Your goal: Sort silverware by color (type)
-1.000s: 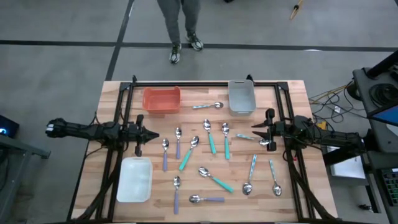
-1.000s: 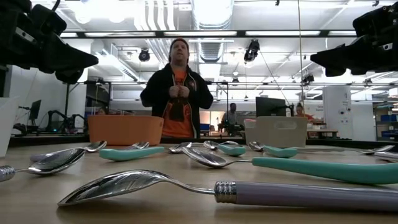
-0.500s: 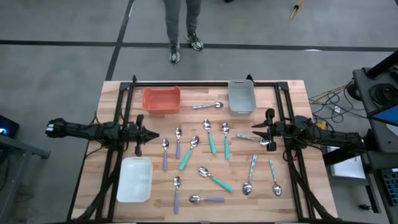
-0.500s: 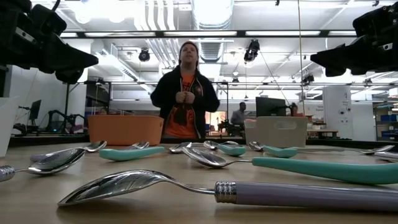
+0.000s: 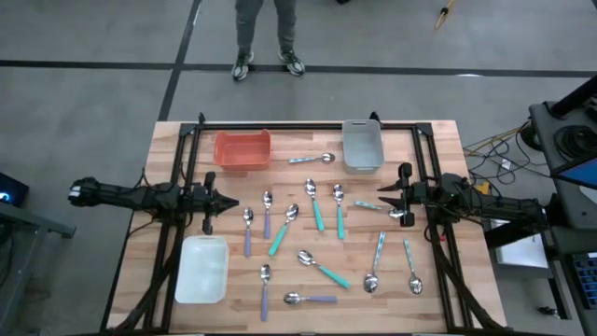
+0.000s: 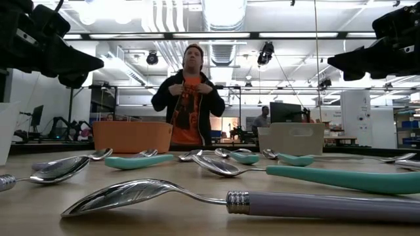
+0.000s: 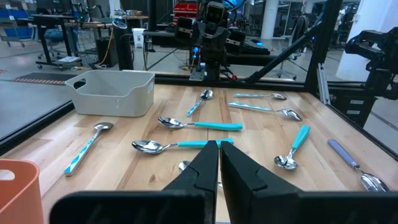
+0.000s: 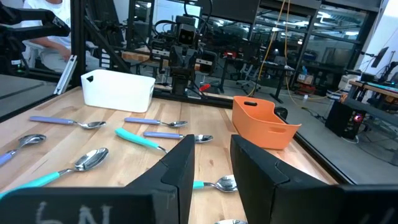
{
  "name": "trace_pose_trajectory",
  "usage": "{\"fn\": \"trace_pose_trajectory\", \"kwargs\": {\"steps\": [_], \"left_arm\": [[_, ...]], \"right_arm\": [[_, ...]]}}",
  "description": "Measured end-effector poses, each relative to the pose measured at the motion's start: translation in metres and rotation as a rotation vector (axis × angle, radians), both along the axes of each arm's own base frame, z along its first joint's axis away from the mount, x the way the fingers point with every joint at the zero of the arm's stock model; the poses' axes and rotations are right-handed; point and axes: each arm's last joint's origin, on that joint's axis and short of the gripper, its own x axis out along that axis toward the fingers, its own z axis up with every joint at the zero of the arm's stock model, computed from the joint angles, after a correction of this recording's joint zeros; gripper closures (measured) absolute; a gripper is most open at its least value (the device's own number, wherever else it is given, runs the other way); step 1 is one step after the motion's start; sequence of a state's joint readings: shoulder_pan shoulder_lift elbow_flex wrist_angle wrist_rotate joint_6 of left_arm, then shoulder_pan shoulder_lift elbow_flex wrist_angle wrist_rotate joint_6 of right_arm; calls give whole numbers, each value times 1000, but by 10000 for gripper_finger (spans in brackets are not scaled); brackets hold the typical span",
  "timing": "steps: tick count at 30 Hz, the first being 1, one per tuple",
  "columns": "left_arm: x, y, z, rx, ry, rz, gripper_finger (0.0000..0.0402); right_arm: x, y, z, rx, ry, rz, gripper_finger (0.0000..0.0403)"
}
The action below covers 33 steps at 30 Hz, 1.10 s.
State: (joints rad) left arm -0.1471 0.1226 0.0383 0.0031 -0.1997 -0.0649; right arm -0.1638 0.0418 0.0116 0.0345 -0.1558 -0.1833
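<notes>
Spoons (image 5: 322,215) scattered on the wooden table (image 5: 438,140); person (image 6: 188,95) beyond.

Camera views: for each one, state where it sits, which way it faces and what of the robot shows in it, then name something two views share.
High view: overhead, looking down at a slant; left gripper and right gripper hang over the table.
Low view: at tabletop height, looking level across a purple-handled spoon toward a person; arms enter at the upper corners.
Left wrist view: faces across the table; own shut fingers at bottom.
Right wrist view: faces the opposite way; own parted fingers at bottom.
Shared: the orange tray also shows in the high view.
</notes>
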Motion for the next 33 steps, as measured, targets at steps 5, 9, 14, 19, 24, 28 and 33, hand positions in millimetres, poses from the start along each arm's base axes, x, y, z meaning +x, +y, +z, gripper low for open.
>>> {"fn": "trace_pose_trajectory", "kwargs": {"steps": [5, 9, 14, 19, 24, 28, 33], "left_arm": [[0, 0, 0, 0, 0, 0, 402], [0, 0, 0, 0, 0, 0, 402], [0, 0, 0, 0, 0, 0, 402], [0, 0, 0, 60, 2, -4, 402], [0, 0, 7, 169, -65, -7, 402], [-1, 0, 21, 146, -202, 5, 402], [-5, 1, 41, 89, -414, 21, 402]], "right_arm": [[0, 0, 0, 0, 0, 0, 307], [0, 0, 0, 0, 0, 0, 307], [0, 0, 0, 0, 0, 0, 307], [0, 0, 0, 0, 0, 0, 307], [0, 0, 0, 0, 0, 0, 307], [0, 0, 7, 14, -76, 4, 307], [-1, 0, 17, 293, -174, 23, 307]]}}
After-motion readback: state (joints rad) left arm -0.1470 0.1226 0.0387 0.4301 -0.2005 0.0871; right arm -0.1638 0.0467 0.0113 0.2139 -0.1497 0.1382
